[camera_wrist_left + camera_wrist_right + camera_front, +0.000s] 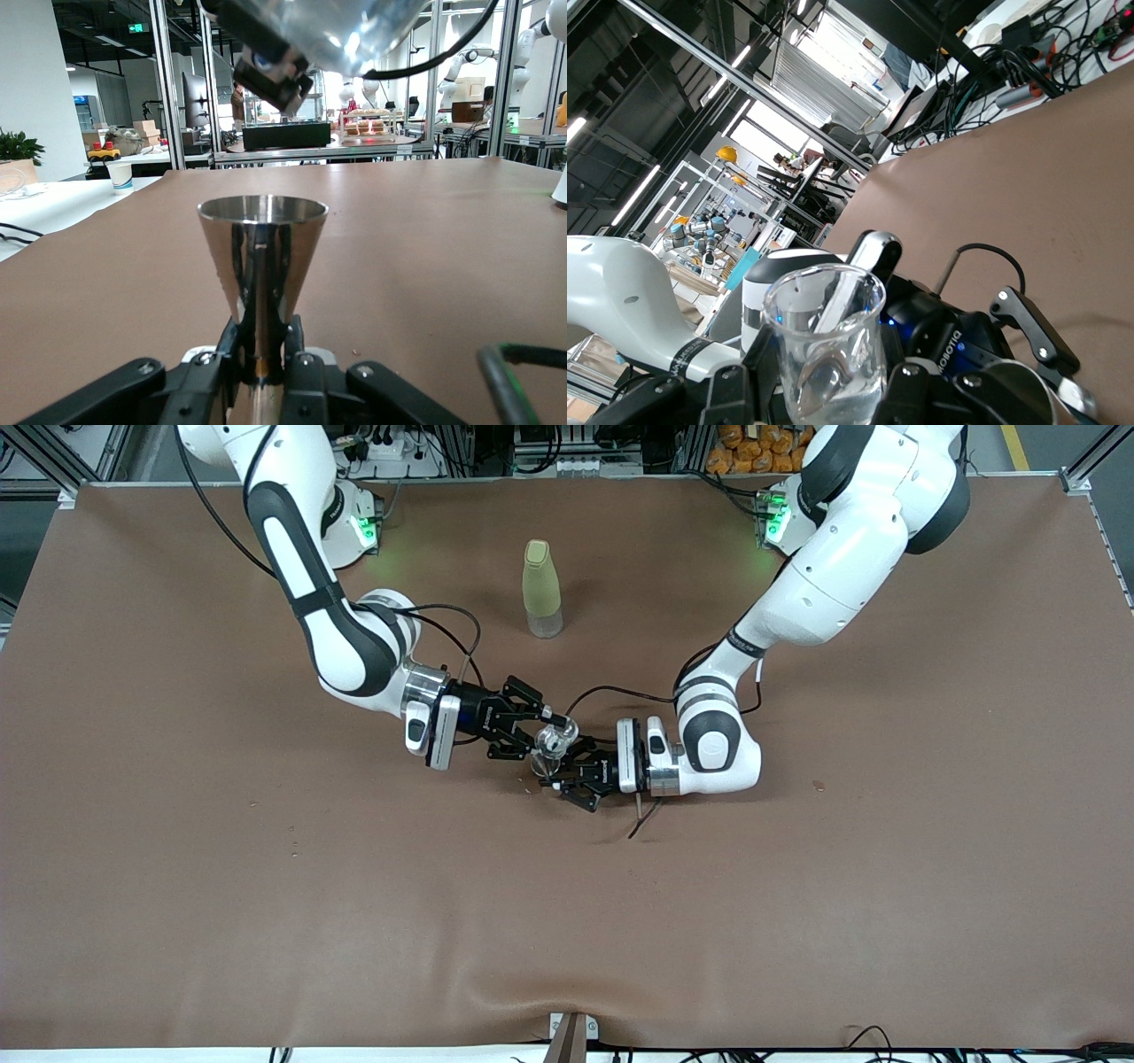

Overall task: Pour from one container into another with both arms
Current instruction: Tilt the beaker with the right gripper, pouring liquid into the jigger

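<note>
Glass cup (826,350) is clamped in right gripper (542,735), tilted at 10 o'clock over jigger (262,266), which is gripped at waist by left gripper (558,773). Cup is judged fragile, slippery; to be held low.

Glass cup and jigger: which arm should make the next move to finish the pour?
Right. Its tool holds the glass cup, tilted above the steel jigger. The left tool grips the jigger upright at its waist, so it should probably just hold steady while the right tips further.
</note>
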Controlling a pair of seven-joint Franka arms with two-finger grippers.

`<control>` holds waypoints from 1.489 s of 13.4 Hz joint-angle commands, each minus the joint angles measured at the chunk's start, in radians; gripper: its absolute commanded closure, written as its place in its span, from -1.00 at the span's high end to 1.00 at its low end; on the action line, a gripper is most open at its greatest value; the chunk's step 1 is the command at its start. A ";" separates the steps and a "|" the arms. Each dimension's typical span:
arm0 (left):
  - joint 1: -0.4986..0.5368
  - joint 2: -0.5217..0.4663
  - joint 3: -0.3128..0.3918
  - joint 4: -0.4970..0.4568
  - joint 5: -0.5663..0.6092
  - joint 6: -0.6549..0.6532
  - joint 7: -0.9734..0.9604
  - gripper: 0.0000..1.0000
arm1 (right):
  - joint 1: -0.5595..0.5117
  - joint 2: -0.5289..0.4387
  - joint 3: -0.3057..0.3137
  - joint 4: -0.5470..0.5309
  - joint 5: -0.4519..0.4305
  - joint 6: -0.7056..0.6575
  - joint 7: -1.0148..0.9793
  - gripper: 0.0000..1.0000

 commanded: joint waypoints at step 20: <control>-0.008 0.002 -0.003 0.004 -0.032 0.020 0.010 -1.00 | 0.041 -0.032 0.003 -0.068 0.134 0.033 0.249 -0.64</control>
